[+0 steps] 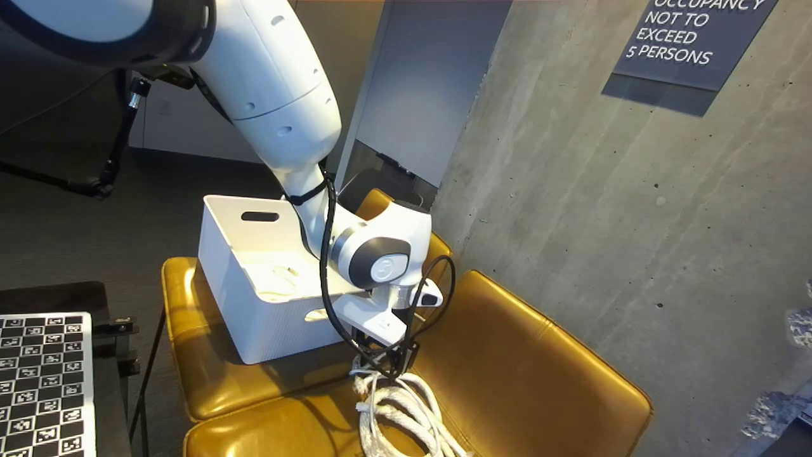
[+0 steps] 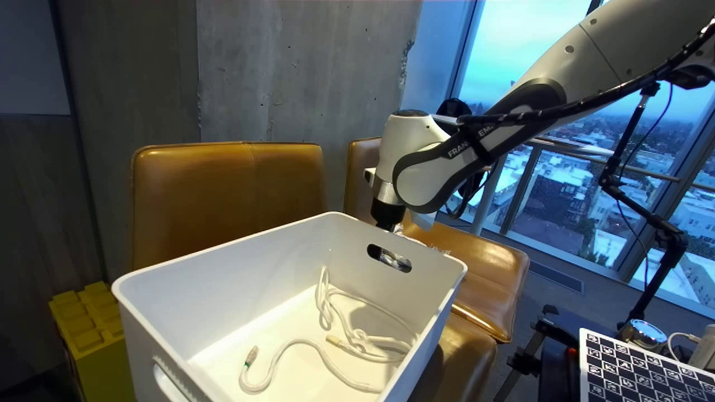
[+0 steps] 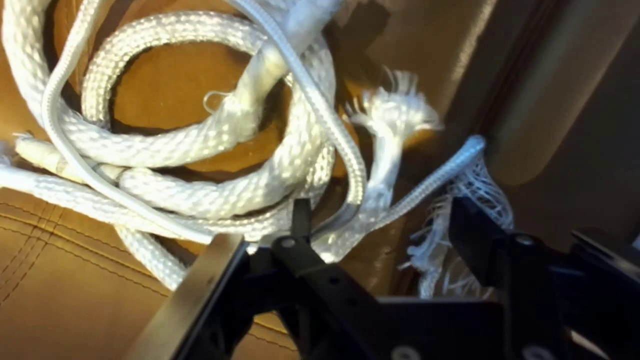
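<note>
Coiled white braided rope (image 3: 210, 195) lies on a tan leather chair seat (image 3: 65, 300), with thick and thin strands overlapping and frayed ends. In the wrist view my gripper (image 3: 382, 225) stands open over the edge of the coil, one finger on either side of rope strands. A thin cord (image 3: 425, 172) crosses ahead of the gap, its frayed tassel beside the right-hand finger (image 3: 472, 235). Whether the fingers touch the rope I cannot tell. In an exterior view the rope coil (image 1: 406, 412) sits right below my gripper (image 1: 396, 365); elsewhere the fingertips are hidden behind the bin.
A white bin (image 1: 285, 333) with handle holes stands on the neighbouring chair, close beside the arm. Inside it lie white cords (image 2: 313, 346). A chair backrest (image 1: 539, 374) rises near the concrete wall (image 1: 602, 209). A checkered board (image 2: 637, 368) and a yellow block (image 2: 95, 335) are nearby.
</note>
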`<state>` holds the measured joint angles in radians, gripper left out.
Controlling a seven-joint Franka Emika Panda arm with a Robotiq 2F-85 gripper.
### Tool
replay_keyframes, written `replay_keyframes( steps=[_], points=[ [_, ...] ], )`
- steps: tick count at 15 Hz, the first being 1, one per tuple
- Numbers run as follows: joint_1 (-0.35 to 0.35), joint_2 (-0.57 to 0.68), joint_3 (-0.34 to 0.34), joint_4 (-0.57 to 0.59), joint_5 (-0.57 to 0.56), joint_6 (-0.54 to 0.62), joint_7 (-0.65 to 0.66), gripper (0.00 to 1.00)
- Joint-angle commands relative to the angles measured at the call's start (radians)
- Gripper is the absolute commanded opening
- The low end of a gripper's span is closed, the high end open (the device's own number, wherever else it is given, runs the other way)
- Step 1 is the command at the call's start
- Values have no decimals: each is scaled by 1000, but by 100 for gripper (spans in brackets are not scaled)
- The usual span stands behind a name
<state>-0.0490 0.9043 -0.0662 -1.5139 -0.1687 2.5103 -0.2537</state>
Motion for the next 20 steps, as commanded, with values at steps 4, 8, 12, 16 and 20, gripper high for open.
replay_keyframes(
  steps=[4, 8, 12, 16, 20],
  points=[
    [67, -31, -40, -27, -60, -14, 77, 76],
    [83, -127, -76, -138, -102, -22, 105, 79],
    [50, -220, -89, -230, -119, -19, 81, 76],
    [-15, -275, -43, -271, -76, -13, 21, 75],
    [-60, -268, 13, -279, -50, -2, -50, 75]
  ],
)
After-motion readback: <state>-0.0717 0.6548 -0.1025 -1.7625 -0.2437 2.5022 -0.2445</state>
